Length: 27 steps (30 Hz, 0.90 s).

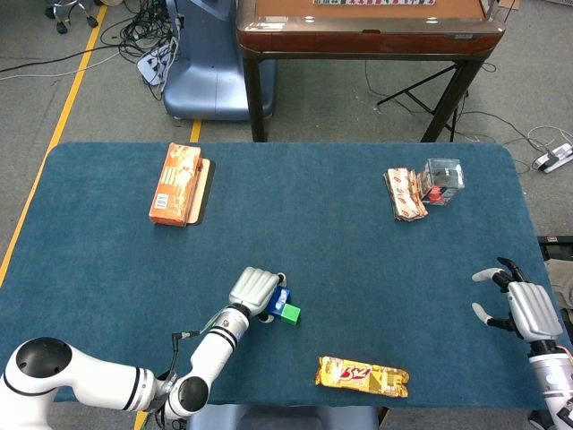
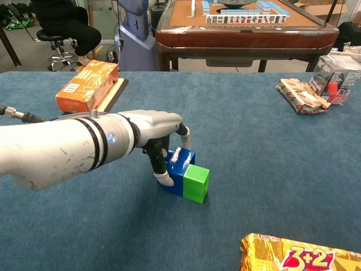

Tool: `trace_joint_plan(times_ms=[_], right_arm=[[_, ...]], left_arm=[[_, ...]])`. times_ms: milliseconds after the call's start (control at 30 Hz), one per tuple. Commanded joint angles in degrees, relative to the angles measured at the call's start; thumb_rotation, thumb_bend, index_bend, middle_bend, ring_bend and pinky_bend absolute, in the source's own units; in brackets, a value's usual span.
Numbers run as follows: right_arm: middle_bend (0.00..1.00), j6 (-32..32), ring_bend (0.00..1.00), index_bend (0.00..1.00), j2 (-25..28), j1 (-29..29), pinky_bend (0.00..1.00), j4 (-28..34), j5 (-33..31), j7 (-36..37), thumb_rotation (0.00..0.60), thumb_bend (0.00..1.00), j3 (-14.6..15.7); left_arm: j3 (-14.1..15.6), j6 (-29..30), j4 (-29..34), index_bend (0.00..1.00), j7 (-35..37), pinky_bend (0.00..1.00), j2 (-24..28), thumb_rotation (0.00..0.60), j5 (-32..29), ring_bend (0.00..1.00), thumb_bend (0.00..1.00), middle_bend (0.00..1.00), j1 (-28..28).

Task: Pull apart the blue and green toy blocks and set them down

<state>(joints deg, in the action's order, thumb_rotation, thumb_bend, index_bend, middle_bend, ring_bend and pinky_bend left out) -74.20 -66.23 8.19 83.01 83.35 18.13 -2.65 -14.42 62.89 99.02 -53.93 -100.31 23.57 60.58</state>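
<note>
Blue block (image 2: pixel 178 169) and green block (image 2: pixel 196 183) joined on worktop (image 2: pixel 271 147); left hand (image 2: pixel 155 131) grips blue; right hand (image 1: pixel 524 306) spread, empty. Separation pending.

Grey carpet floor (image 1: pixel 107 98), wooden mahjong table (image 1: pixel 367 31) behind.

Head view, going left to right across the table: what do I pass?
Orange box → left robot hand → green block → gold snack bar → patterned packet → clear case → right robot hand. The blue block is left out: it overlaps the left robot hand.
</note>
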Motion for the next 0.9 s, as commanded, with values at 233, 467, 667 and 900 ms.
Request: trace_joint_plan(times_ms=[233,467,667,900], right_arm=[[0.36,0.05,0.37,0.39,-0.11,0.05,0.44,-0.11,-0.07,0.16,0.6,0.27,0.0],[0.36,-0.03,0.37,0.39,-0.13,0.15,0.44,-0.05,-0.02,0.35,0.6,0.27,-0.09],[0.38,-0.53,0.38,0.39,0.14,0.43,0.45,0.61,0.42,0.98,0.6,0.27,-0.48],[0.48,-1.91,0.53,0.41,0.86,1.41,0.67,3.39,0.99,0.6,0.6,0.25,-2.11]], left_arm=[[0.69,-0.55,-0.18,0.5,2.55,0.97,0.5,0.6,-0.21,0.82,0.17,1.0,0.47],[1.09,-0.92,0.16,0.53,5.62,0.97,1.15,0.6,0.61,0.83,0.16,1.0,0.03],[0.71,-0.9,1.8,0.56,10.54,0.97,2.83,0.6,2.2,0.83,0.16,1.0,-1.76],[0.56,0.75,4.63,0.56,16.97,0.97,5.03,0.6,6.23,0.83,0.16,1.0,-5.01]])
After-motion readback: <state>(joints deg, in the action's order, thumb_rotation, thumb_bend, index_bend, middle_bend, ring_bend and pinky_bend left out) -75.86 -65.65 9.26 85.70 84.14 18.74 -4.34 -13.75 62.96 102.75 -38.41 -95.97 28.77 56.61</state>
